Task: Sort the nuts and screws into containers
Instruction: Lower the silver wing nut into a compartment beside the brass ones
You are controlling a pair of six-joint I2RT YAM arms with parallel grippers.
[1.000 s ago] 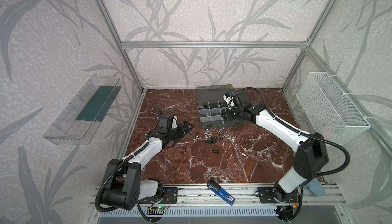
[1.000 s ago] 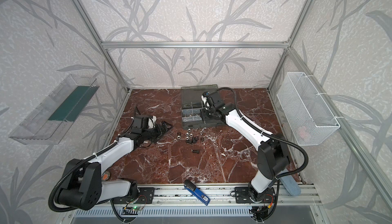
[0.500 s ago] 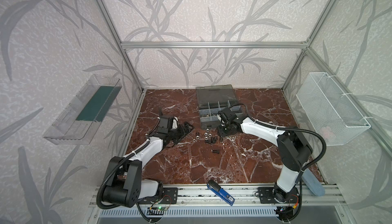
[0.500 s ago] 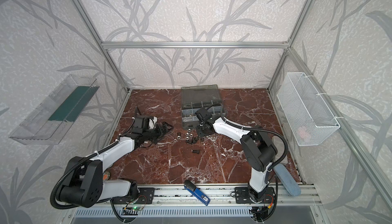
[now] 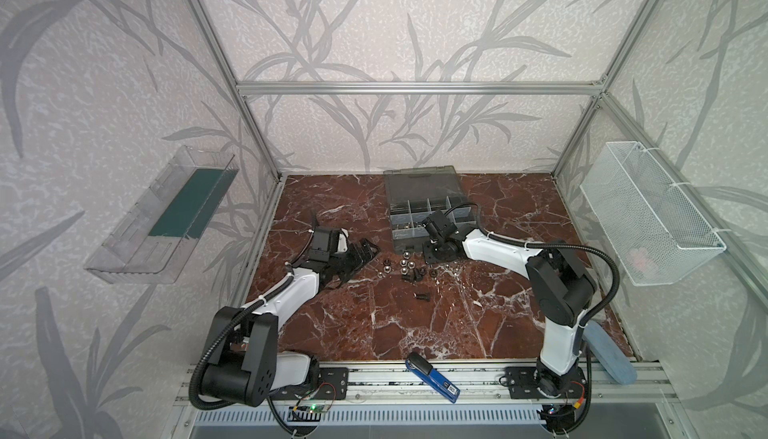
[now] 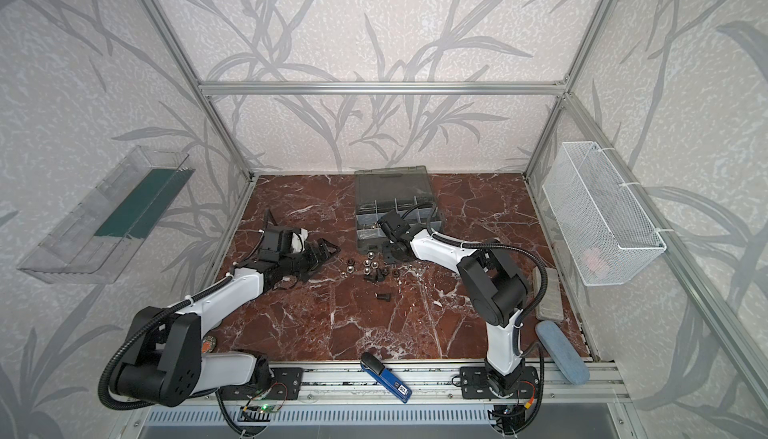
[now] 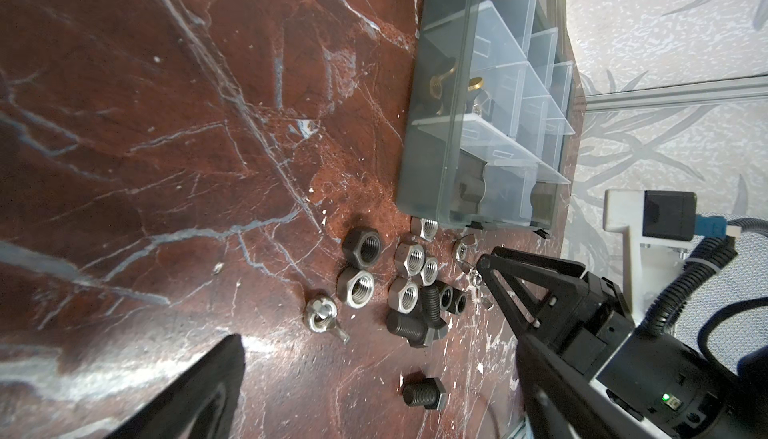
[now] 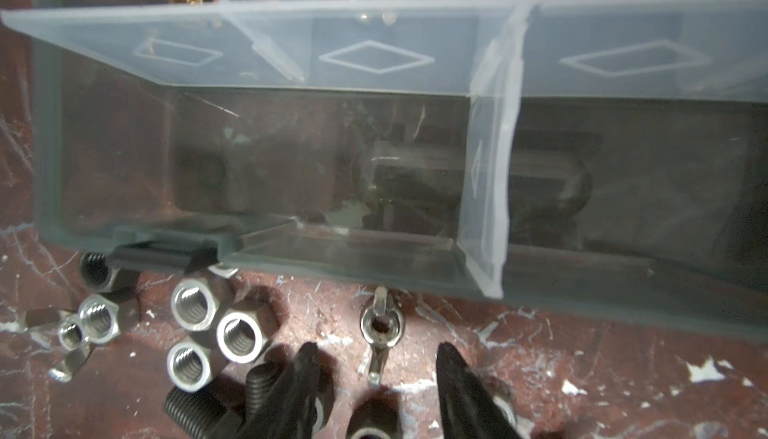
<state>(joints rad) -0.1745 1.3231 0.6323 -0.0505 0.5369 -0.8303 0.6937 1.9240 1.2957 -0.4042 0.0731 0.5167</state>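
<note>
Lying on its side apart from the pile, a lone screw [image 5: 422, 296] has its long axis running roughly left to right in both top views, on the red marbled worktop [image 5: 457, 324]. Two more screws [image 7: 415, 324] lie on their sides, touching each other at an angle, at the edge of the hex nuts [image 7: 409, 258]. The hex nuts sit bunched and touching, most resting on a flat face with the threaded hole facing up. All of this hardware is on the worktop just in front of the organiser case [image 5: 419, 185], whose smoky lid is folded back toward the rear wall. Its cells [image 7: 498, 96] hold a few pieces, brass-coloured ones among them. A silver wing nut [image 8: 378, 324] lies close to the case's front wall, its wings in line with the gap between the right gripper's fingers. The right gripper [image 8: 377, 354] points down at the worktop, its fingers [image 8: 299, 395] partly spread on either side of that wing nut without touching it. The right arm is folded, elbow raised, with the forearm reaching in toward the middle. The left arm stretches low over the worktop from the front left. The left gripper [image 5: 365, 254] slants downward, aimed at the pile from the side, jaws spread wide and holding nothing.
</note>
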